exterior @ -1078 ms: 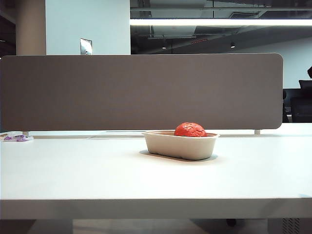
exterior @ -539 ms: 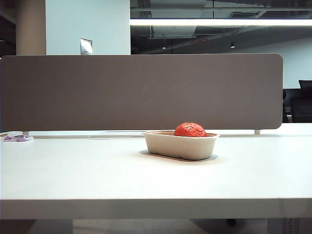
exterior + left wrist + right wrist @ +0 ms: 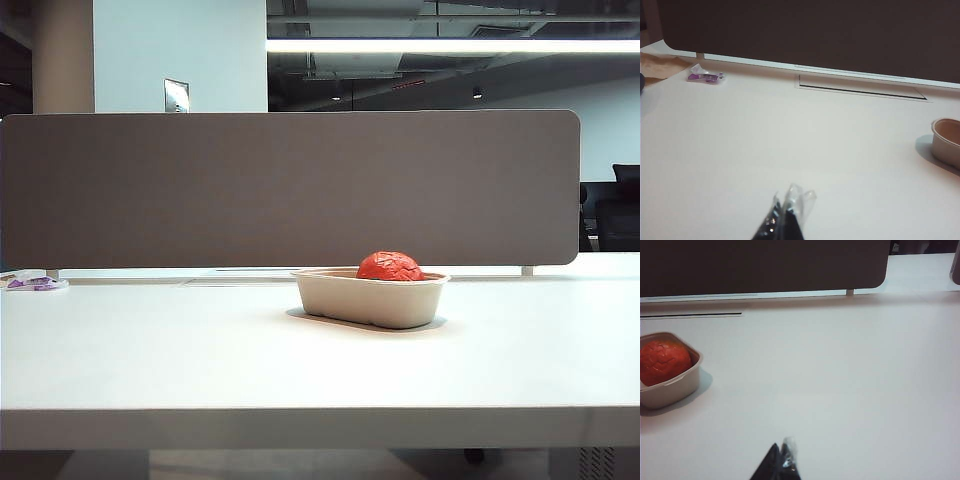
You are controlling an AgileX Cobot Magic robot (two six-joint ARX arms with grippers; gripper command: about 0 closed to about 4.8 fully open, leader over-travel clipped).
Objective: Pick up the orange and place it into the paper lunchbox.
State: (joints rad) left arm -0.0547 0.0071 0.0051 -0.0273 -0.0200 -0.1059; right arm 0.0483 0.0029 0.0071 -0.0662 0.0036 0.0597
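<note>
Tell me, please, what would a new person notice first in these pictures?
First, the orange, a bright red-orange ball sitting inside the paper lunchbox near the middle of the pale table. Behind it stands a wide grey partition. The left gripper and right gripper are shut, above bare table, away from the tray.

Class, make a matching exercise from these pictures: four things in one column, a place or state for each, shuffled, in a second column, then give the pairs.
1. orange
2. paper lunchbox
3. left gripper
4. purple packet

A. fingers shut, empty, over bare table
B. on the white table, right of middle in the exterior view
C. inside the tray, top above the rim
D. near the grey divider, far left

Pairs: 1-C, 2-B, 3-A, 4-D
</note>
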